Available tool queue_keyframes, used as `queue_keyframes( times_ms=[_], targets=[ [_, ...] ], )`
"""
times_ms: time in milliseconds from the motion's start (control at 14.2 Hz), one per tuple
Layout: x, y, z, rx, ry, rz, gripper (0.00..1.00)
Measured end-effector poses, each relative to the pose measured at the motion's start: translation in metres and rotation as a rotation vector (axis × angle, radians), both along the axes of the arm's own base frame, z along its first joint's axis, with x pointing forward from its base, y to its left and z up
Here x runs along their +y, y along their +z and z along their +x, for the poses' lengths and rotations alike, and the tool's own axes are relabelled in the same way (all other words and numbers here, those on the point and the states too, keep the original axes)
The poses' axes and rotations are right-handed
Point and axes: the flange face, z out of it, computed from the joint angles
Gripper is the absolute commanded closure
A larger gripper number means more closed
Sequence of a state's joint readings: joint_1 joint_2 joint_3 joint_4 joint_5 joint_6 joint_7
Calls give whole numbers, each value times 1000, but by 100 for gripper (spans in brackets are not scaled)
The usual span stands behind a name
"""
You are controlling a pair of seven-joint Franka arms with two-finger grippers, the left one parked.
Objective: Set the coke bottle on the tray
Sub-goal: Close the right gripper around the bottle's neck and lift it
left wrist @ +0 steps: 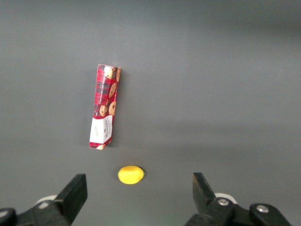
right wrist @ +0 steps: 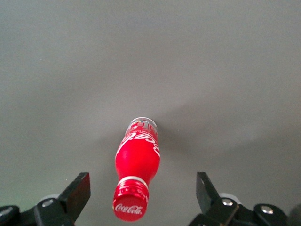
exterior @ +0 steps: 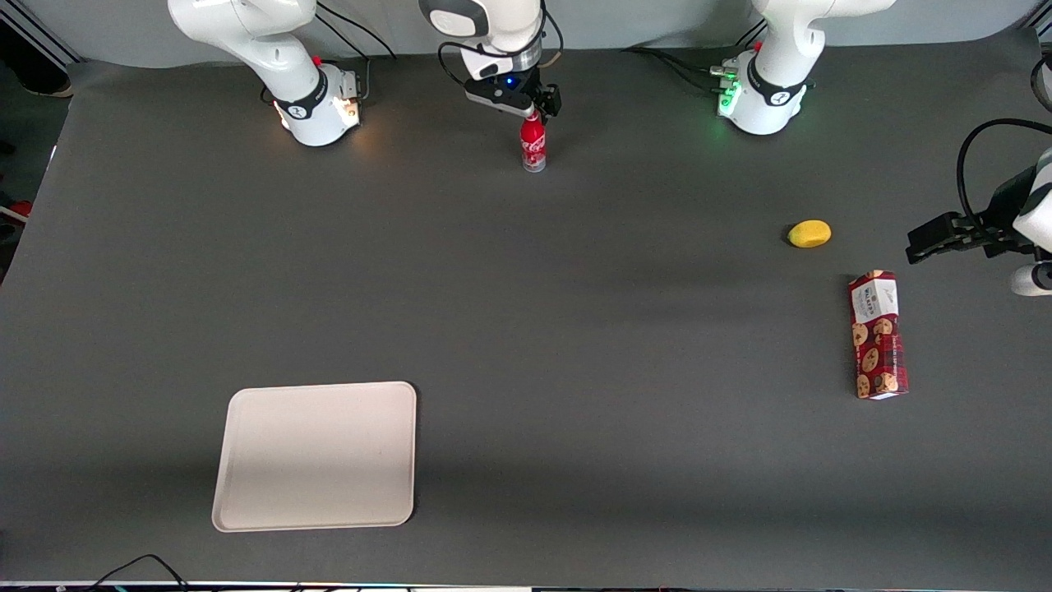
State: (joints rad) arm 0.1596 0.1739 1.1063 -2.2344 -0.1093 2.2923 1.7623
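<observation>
The coke bottle (exterior: 533, 146) stands upright on the dark table near the arm bases, red with white script and a clear base. My gripper (exterior: 536, 107) hangs directly above its cap. In the right wrist view the bottle (right wrist: 137, 162) rises between the two fingers, its red cap (right wrist: 130, 206) closest to the camera. The gripper (right wrist: 143, 195) is open, with wide gaps between each finger and the bottle. The cream-white tray (exterior: 316, 455) lies flat much nearer to the front camera, toward the working arm's end of the table.
A yellow lemon-like object (exterior: 809, 233) and a long red cookie box (exterior: 878, 335) lie toward the parked arm's end of the table. The two white arm bases (exterior: 316, 103) (exterior: 760, 99) stand at the table's back edge.
</observation>
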Motion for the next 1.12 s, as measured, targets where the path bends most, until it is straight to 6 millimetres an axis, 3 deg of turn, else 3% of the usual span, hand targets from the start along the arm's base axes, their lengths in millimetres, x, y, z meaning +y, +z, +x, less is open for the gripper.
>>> queue_keyframes(
  times_ms=[140,281,491,632,912,1123],
  targets=[
    [1,-4,1,14,-2,3,5],
    [1,-4,0,16,-5,3,19],
    [3,-4,-2,16,-17,4,29],
    [3,-3,-2,16,-21,4,44],
    [4,-2,-2,16,-24,8,63],
    [6,1,0,14,-27,15,61]
  ],
)
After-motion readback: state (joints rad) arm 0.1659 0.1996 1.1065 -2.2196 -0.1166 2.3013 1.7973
